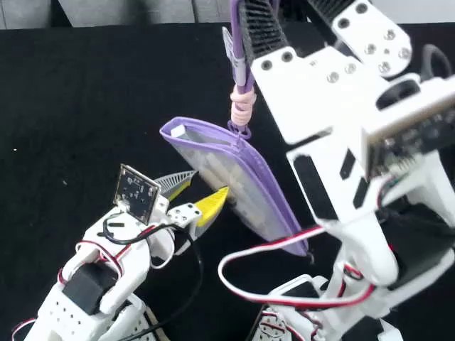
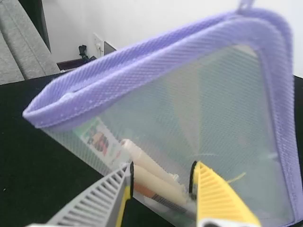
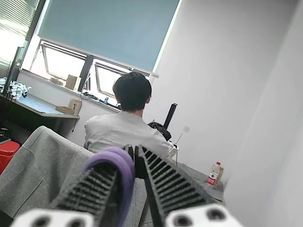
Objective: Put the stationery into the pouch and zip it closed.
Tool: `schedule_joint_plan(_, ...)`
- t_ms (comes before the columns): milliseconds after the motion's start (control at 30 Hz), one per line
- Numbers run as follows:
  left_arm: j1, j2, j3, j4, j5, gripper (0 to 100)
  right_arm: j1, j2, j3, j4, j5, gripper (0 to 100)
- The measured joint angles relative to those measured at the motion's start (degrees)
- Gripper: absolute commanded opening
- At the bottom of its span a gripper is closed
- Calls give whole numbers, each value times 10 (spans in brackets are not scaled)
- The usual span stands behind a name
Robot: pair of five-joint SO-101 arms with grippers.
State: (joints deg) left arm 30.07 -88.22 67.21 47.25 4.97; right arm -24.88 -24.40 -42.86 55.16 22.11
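A black worktop (image 1: 85, 92) carries both arms. Behind it, the right wrist view takes in a white wall (image 3: 227, 94), a window under a teal blind (image 3: 109, 28) and a grey cloth (image 3: 42, 165). At the lower left of the high view the left arm rises from its white base and bends forward. Its end effector (image 1: 210, 182) is level with the lower side of the pouch (image 1: 238, 181), its grey finger and yellow finger set moderately apart. In the left wrist view the mesh wall lies just ahead of the gap between them; contact cannot be made out. The purple-edged mesh pouch hangs above mid-worktop, tilted. Its long axis runs from the far left corner down to the near right corner, and cream stationery (image 2: 151, 182) lies along its low edge. From its upper rim a pink coiled cord (image 1: 243, 106) leads up to a purple strap (image 1: 239, 67). To the right, the right arm stands tall and folds over, its end effector (image 3: 134, 151) pinched tight on that strap between black ribbed fingers.
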Motion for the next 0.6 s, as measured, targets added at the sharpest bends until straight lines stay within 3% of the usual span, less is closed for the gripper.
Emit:
schedule_joint_plan(333, 2, -55, 7, 1, 27, 213, 0, -16, 1, 12, 0, 11)
schedule_joint_plan(600, -1, -40, 91, -55, 28, 209, 3, -112, 0, 26, 0, 11)
